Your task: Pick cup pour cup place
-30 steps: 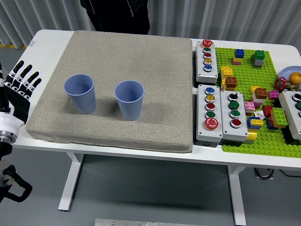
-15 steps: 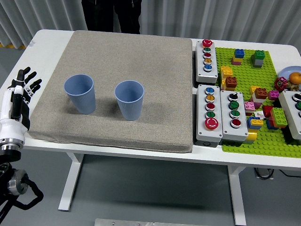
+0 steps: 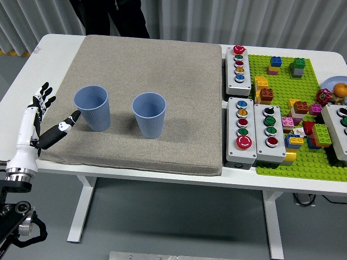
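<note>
Two ribbed blue cups (image 3: 92, 107) (image 3: 149, 114) on a speckled beige mat (image 3: 179, 65), beside a green baseplate (image 3: 314, 162).

White table (image 3: 54, 49), standing on white legs over a grey floor. Directly on it we recorded:

- one grey-beige fabric mat (image 3: 179, 70), covering the left and middle of the top, its near edge close to the table's near edge;
- three grey button boxes (image 3: 238, 70) (image 3: 241, 131) (image 3: 269, 132) just right of the mat (buttons red, green, yellow, blue; the third had black knobs);
- one green studded baseplate (image 3: 320, 165) at the right;
- one further grey box (image 3: 339, 130), cut off by the right edge.
</note>
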